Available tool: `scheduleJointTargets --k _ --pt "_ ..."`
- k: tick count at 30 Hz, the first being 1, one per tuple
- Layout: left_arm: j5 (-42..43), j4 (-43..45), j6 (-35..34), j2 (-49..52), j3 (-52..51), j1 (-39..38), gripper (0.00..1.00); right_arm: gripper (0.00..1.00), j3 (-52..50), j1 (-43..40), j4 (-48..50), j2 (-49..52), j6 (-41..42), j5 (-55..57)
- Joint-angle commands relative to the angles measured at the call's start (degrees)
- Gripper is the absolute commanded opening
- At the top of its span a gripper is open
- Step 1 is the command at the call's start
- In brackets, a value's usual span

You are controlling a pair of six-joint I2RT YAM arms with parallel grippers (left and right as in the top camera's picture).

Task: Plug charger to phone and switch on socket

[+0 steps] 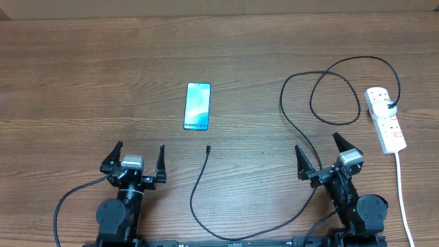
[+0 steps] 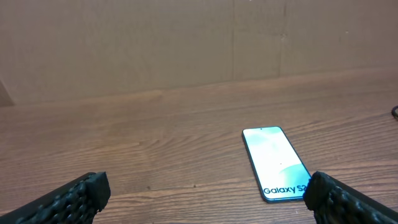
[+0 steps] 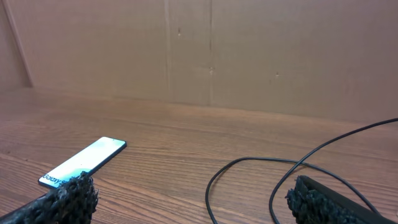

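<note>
Judging by the layout, barely begun. Nothing done so far: no plug in the phone [image 1: 197,106], no touch on the socket [image 1: 384,118]. All left to do: picking up the plug tip [image 1: 207,148], seating it in the phone, then pressing a switch. Red switches [image 1: 389,125] too small to read as on or off.

Left jaws spread wide at the lower left of the overhead frame, holding nothing. Right jaws spread just as wide at the lower right, also holding nothing, with a stretch of charger [image 1: 280,104] running close by, not pinched.

Phone flat on the table [image 1: 82,68], screen up, upper middle of the frame. Long axis running top to bottom, barely leaning, the end with the lettering turned toward the bottom edge and the arms.

Plug tip just below that end and a little to the right, near but apart, aimed up the frame.

Socket at the right edge, long axis also top to bottom, leaning slightly. Black plug [image 1: 391,105] near its upper end, white cord [image 1: 400,185] leaving the lower end.
</note>
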Motion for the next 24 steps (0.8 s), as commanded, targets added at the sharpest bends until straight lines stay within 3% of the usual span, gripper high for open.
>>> scheduleJointTargets --k 1,24 --pt "0.0 -0.1 0.9 -0.7 -0.2 0.5 1.00 1.00 -0.6 0.3 0.1 -0.6 0.2 0.8" --pt "0.5 0.0 0.9 -0.7 -0.2 0.5 0.99 1.00 -0.6 0.3 0.1 -0.6 0.2 0.8"
